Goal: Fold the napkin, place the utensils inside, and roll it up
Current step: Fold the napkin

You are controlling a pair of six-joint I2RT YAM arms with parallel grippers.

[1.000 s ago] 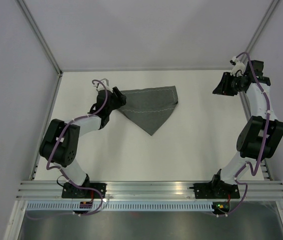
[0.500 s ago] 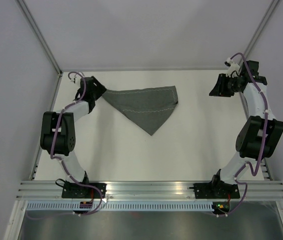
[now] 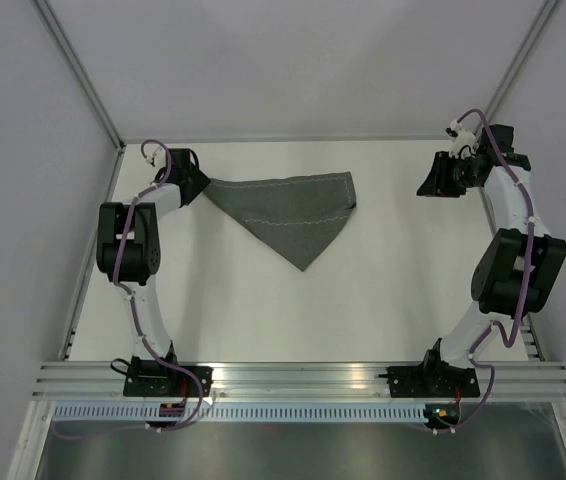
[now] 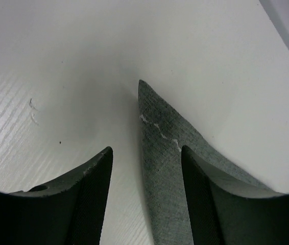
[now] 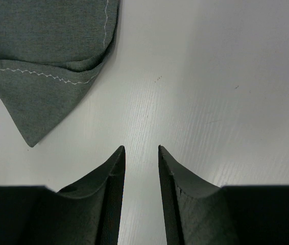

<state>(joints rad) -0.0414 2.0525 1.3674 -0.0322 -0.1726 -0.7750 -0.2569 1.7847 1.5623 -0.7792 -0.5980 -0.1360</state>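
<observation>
My left gripper (image 4: 145,150) is open, its jaws spread wide. A pointed corner of the napkin (image 4: 162,148) lies on the table (image 4: 57,76) between them, closer to the finger on the right of my wrist view; I cannot tell whether it touches that finger. My right gripper (image 5: 141,149) holds nothing, its jaws a narrow gap apart over the table. The folded napkin lies ahead of it, off to its left.

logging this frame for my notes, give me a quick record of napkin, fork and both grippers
napkin: folded into a rough triangle, flat on the table
fork: not in view
left gripper: open, napkin's left corner between its jaws, not clamped
right gripper: open, over bare table, right of napkin
stage: folded, not rolled
</observation>
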